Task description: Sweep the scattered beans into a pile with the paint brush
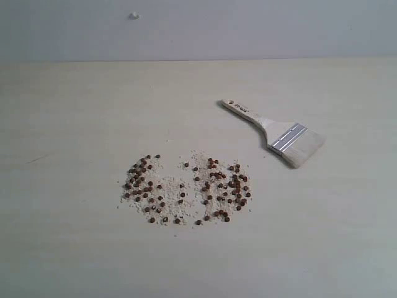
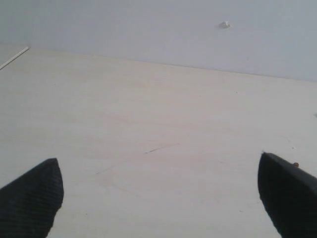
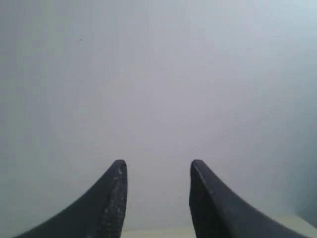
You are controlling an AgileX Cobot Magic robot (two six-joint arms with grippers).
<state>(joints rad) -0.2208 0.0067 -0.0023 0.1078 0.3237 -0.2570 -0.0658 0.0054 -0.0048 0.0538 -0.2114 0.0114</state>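
Beside the paint brush, just down-left of its bristles in the exterior view, the beans lie in two loose patches mixed with pale crumbs, nothing swept yet. Grasp step not started: left gripper spread wide, empty, over bare table; right gripper parted, empty, facing the wall. Next move probably needs one of them to reach the flat-lying handle and pinch it; the dark mark near the handle end is unreadable.

Pale wood table, mostly bare. Beans sit near the middle in two loose patches side by side (mixed with whitish crumbs). Paint brush lies flat further back and right, clear of the beans, handle pointing back-left.
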